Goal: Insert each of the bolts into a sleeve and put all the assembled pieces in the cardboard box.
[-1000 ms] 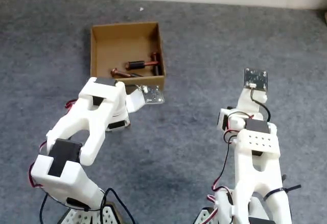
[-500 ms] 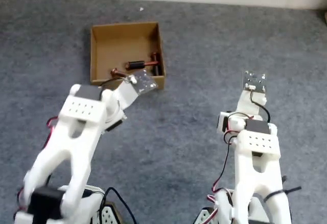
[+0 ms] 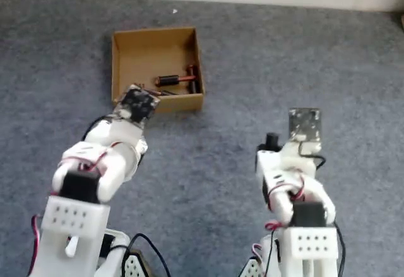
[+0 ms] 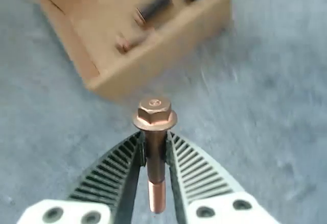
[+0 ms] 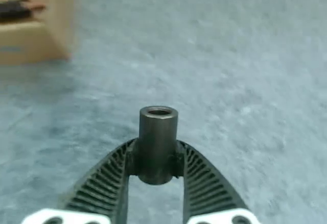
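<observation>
My left gripper (image 4: 155, 143) is shut on a copper bolt (image 4: 155, 117), hex head pointing away from the wrist. It hovers just in front of the cardboard box (image 4: 153, 60), near its front left corner in the high view, where the left arm (image 3: 101, 163) covers it. My right gripper (image 5: 157, 152) is shut on a dark sleeve (image 5: 158, 127), its open bore facing away from the wrist, above bare carpet. The right arm (image 3: 293, 182) stands to the right of the cardboard box (image 3: 126, 50). Assembled pieces (image 3: 173, 80) lie inside the box.
Grey carpet (image 3: 227, 138) stretches between the two arms and to the right of the box. The box corner (image 5: 36, 35) shows off to one side in the right wrist view. A pale wall edge runs along the far side.
The left arm rose straight up. The right arm rose and shifted slightly left.
</observation>
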Robot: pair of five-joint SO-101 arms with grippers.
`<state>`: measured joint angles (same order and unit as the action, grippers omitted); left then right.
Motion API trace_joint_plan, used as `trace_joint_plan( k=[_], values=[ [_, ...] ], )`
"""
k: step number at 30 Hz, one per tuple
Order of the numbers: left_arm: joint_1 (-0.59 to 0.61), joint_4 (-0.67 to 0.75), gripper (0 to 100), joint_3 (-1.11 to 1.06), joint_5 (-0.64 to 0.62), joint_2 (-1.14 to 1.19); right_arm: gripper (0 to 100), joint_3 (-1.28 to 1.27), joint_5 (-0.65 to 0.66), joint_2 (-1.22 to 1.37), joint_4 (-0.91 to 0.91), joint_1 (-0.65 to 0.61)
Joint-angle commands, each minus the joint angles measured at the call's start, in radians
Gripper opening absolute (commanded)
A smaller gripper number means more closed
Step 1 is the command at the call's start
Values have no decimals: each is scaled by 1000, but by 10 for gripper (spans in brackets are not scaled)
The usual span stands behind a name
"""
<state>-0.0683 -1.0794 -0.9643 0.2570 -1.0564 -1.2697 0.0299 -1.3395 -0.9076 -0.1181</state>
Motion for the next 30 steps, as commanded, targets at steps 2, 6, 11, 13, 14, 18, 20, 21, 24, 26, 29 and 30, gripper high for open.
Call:
trace_joint_plan(
  k=[2,6,11,13,14,18,20,21,24,26,29,30],
  values=[
    [-10,126,8,-35,-110,-206,5,-30,0,-168,-5,-108],
    [-25,199,8,-58,-203,-283,5,-73,0,-295,-2,-211],
    [-90,281,8,-58,-298,-335,9,-114,9,-460,2,-317],
    [-120,315,8,-54,-338,-346,7,-147,58,-506,38,-360],
    [-139,331,8,-54,-354,-351,6,-163,83,-504,64,-380],
    [-223,381,8,-53,-399,-380,6,-240,126,-487,189,-447],
    [-269,396,8,-54,-416,-395,6,-277,126,-496,237,-473],
    [-292,402,8,-58,-423,-400,6,-288,126,-496,254,-486],
    [-346,407,8,-59,-453,-400,6,-298,126,-496,274,-509],
    [-367,407,8,-61,-473,-400,6,-298,126,-496,274,-519],
    [-390,427,8,-88,-502,-401,6,-298,126,-496,274,-524],
    [-400,446,8,-105,-506,-400,6,-298,124,-496,274,-524]
  ],
)
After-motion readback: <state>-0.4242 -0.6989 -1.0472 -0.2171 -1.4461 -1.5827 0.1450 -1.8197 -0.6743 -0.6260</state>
